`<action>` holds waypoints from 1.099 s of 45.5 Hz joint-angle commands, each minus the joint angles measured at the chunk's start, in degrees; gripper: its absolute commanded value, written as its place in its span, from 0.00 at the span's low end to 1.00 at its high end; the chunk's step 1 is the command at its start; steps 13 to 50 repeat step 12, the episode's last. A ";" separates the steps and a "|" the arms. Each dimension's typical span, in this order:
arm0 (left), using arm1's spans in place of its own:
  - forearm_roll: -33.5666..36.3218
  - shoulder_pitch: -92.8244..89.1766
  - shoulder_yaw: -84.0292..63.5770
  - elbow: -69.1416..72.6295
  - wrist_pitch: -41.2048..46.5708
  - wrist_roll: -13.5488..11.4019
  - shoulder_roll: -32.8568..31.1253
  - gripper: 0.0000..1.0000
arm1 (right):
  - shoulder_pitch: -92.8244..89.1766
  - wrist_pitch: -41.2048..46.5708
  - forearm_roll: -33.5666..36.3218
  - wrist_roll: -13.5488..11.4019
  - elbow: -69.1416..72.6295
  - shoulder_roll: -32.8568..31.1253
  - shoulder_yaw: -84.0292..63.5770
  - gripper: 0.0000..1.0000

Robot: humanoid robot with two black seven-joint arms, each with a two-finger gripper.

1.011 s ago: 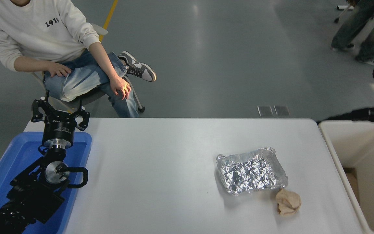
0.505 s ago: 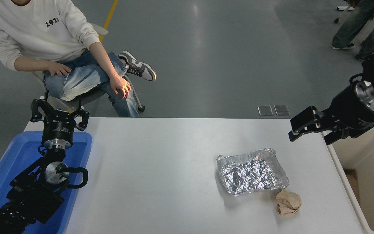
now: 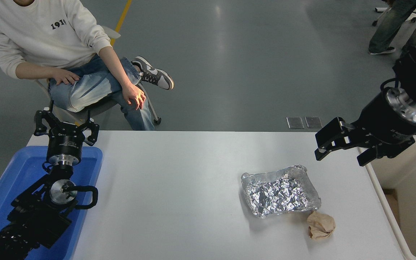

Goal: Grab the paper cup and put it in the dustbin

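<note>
- White tabletop [image 3: 179, 202] fills the lower middle of the head view, with grey floor beyond it toward the top.
- At the right edge, mid-height, the black right gripper [image 3: 341, 153] hangs above the table's far right corner, its fingers spread apart with nothing between them.
- Just right of that gripper, the large cream-white rectangular plastic dustbin [image 3: 415, 202] stands against the table's right side, running down to the lower right corner; only part of its inside shows, and I cannot tell what lies in it.
- The small cream-white paper cup is nowhere to be seen on the table or in either gripper.
- A crumpled silver foil tray [image 3: 280, 190] sits right of centre on the table.
- A crumpled brown paper ball [image 3: 321, 225] lies at the tray's lower right corner, touching or very nearly touching it.
- At the lower left, the black left gripper [image 3: 66, 127] is parked over the far end of a blue plastic bin [image 3: 5, 187], its fingers splayed open and empty.
- In the upper left, a person in a white sweatshirt and pale jeans [image 3: 60, 54] sits on a chair beyond the table, hands resting on the legs.
</note>
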 commanded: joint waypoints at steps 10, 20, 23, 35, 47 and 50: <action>-0.04 0.00 -0.01 -0.06 0.00 0.00 0.00 0.99 | 4.59 -0.04 1.71 0.52 2.01 3.47 -2.59 1.00; -0.04 0.00 -0.01 0.03 0.00 0.00 0.00 0.99 | 4.50 -0.04 1.71 0.61 2.01 3.38 -2.51 1.00; -0.04 0.00 -0.01 0.03 0.00 0.00 0.00 0.99 | 4.50 -0.04 1.71 0.61 2.01 3.38 -2.51 1.00; -0.04 0.00 -0.01 0.03 0.00 0.00 0.00 0.99 | 4.50 -0.04 1.71 0.61 2.01 3.38 -2.51 1.00; -0.04 0.00 -0.01 0.03 0.00 0.00 0.00 0.99 | 4.50 -0.04 1.71 0.61 2.01 3.38 -2.51 1.00; -0.04 0.00 -0.01 0.03 0.00 0.00 0.00 0.99 | 4.50 -0.04 1.71 0.61 2.01 3.38 -2.51 1.00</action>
